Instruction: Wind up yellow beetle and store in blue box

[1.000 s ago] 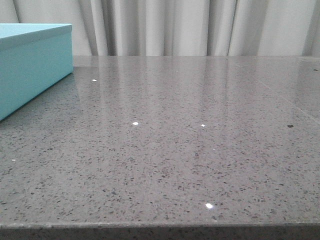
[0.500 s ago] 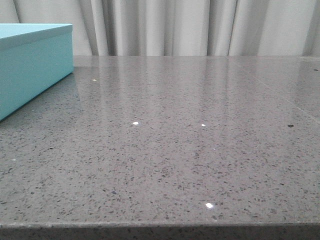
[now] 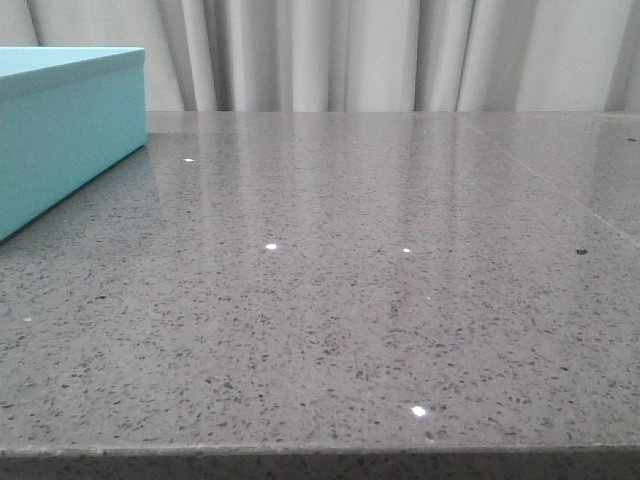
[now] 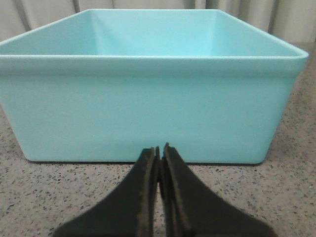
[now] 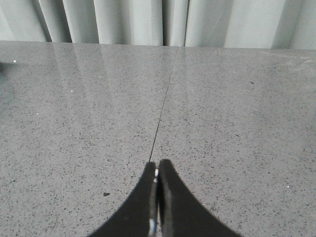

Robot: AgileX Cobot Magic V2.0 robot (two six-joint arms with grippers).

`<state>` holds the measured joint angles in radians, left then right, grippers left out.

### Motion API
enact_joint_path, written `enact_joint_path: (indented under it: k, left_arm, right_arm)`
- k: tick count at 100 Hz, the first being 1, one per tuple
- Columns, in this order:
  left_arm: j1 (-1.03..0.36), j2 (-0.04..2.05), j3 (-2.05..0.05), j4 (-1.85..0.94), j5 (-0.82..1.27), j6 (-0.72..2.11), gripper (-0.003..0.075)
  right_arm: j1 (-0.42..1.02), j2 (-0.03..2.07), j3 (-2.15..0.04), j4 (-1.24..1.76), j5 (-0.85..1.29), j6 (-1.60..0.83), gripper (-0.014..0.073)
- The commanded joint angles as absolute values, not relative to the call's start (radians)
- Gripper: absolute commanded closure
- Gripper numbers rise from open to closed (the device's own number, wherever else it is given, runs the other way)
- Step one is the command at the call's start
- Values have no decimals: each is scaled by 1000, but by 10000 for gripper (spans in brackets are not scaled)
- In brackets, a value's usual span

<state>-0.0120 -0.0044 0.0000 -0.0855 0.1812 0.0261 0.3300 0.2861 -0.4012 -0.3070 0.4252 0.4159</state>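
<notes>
The blue box (image 3: 60,120) stands at the far left of the grey speckled table in the front view. In the left wrist view the blue box (image 4: 148,113) fills most of the frame, open-topped, and what shows of its inside is empty. My left gripper (image 4: 159,148) is shut and empty, low over the table just in front of the box's near wall. My right gripper (image 5: 157,164) is shut and empty over bare table, its tips at a thin seam line (image 5: 165,94). The yellow beetle is out of view in every frame. Neither gripper shows in the front view.
Pale curtains (image 3: 380,55) hang behind the table's far edge. The table's front edge (image 3: 320,452) runs along the bottom of the front view. A small dark speck (image 5: 105,194) lies on the table near the right gripper.
</notes>
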Motion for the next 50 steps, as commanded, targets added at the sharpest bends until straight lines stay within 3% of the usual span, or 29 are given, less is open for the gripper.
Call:
enact_joint_path:
  k: [1, 32, 50]
  left_arm:
    - [-8, -36, 21, -89, 107, 17, 738]
    - [-8, -36, 21, -89, 107, 17, 738]
    - [-8, -36, 21, -89, 107, 17, 738]
  right_arm:
    - [331, 293, -426, -329, 348, 408, 662]
    - [276, 254, -373, -338, 327, 408, 662]
    - [213, 204, -259, -338, 171, 408, 662]
